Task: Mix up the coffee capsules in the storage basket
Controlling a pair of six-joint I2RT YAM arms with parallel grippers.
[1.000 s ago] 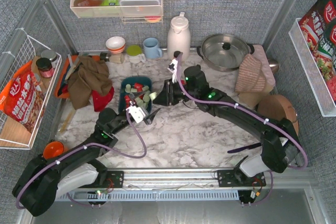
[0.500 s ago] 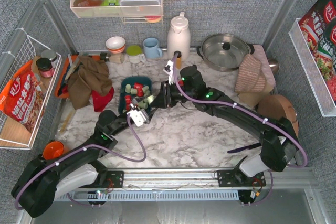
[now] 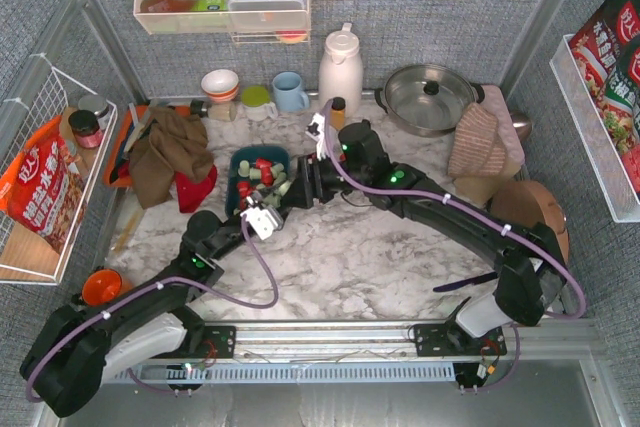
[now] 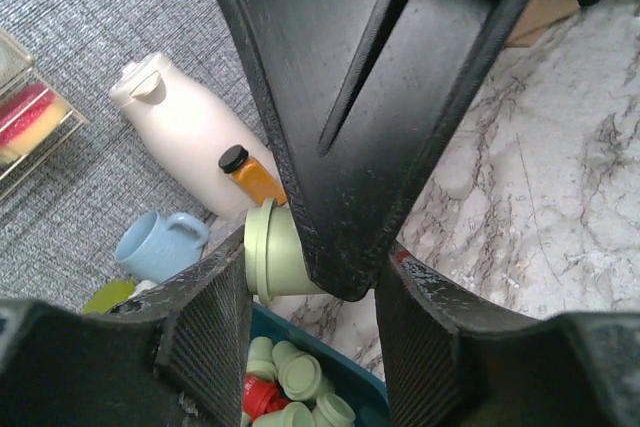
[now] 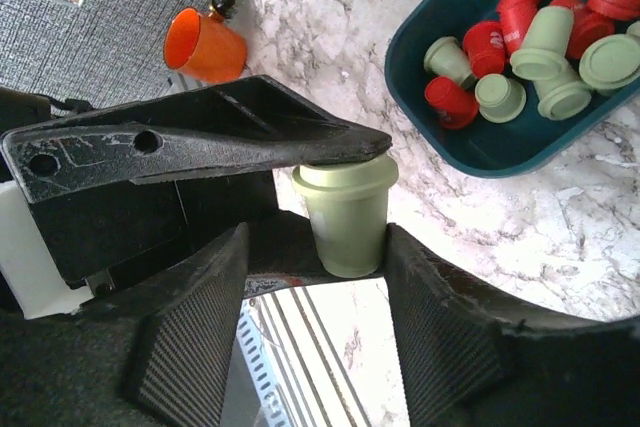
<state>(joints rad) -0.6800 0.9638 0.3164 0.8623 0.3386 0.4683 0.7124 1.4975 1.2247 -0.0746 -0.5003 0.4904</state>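
Several red and mint green coffee capsules (image 3: 262, 175) lie in the dark teal storage basket (image 3: 243, 157), which also shows in the right wrist view (image 5: 480, 162) and the left wrist view (image 4: 354, 391). My two grippers meet just right of the basket's near end. One mint green capsule (image 5: 345, 215) is pinched lid and base between the left gripper's fingers (image 5: 220, 142). The left gripper (image 4: 315, 277) (image 3: 276, 203) is shut on it. The right gripper (image 5: 318, 247) (image 3: 297, 191) straddles this capsule (image 4: 272, 252), open, with a gap beside one pad.
A small amber bottle (image 3: 338, 107) and a white thermos (image 3: 340, 67) stand behind the grippers. A blue mug (image 3: 290, 92), a steel pot (image 3: 430, 97) and a brown cloth (image 3: 170, 152) ring the basket. An orange cup (image 5: 205, 47) sits by the left arm.
The right gripper carried the green capsule left toward the basket and then opened its jaws. The left gripper's jaws closed in on that capsule.
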